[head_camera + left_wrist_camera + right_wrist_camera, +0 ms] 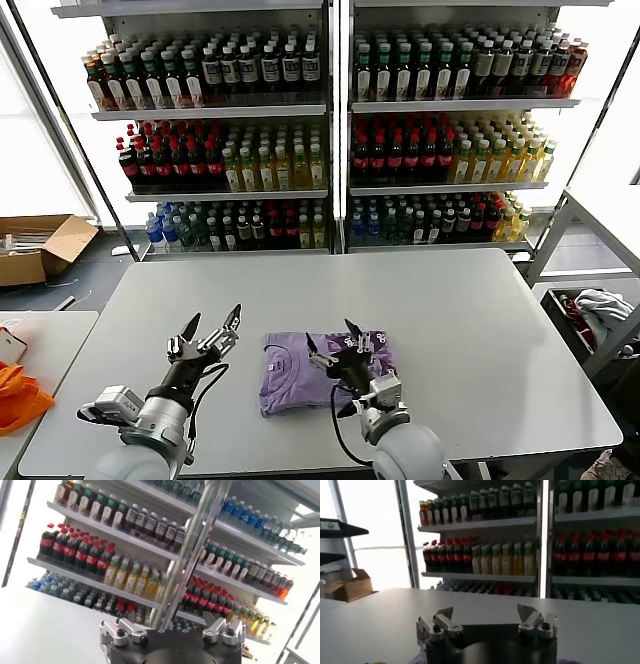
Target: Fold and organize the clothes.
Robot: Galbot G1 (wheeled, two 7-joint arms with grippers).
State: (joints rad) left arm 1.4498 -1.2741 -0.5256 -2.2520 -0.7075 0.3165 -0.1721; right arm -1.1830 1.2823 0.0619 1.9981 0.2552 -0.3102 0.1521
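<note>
Much of the folded lavender T-shirt (300, 372) is hard to read: the right gripper (347, 347) hangs over its right part and hides the cloth there, and whatever print it carries shows only as dark patches around that gripper, too broken up to make out. In both wrist views the shirt is all but lost; the right wrist view shows only a faint purple sliver at the bottom corner, below the gripper body, and the left wrist view looks past its fingers at the drinks shelves (150, 545) and shows no cloth at all. The shirt lies as a compact rectangle on the near middle of the white table (450, 300), its long axis running left to right across the robot's front, the left end nearest the left gripper (212, 333). The collar points left, toward the left gripper. The left gripper hovers just beside the shirt's left edge, jaws spread wide and holding nothing. The right gripper sits above the shirt's right half, jaws likewise spread wide; no cloth is seen between its fingers, though contact underneath cannot be judged. A cardboard box (40, 245) sits on the floor at far left.
</note>
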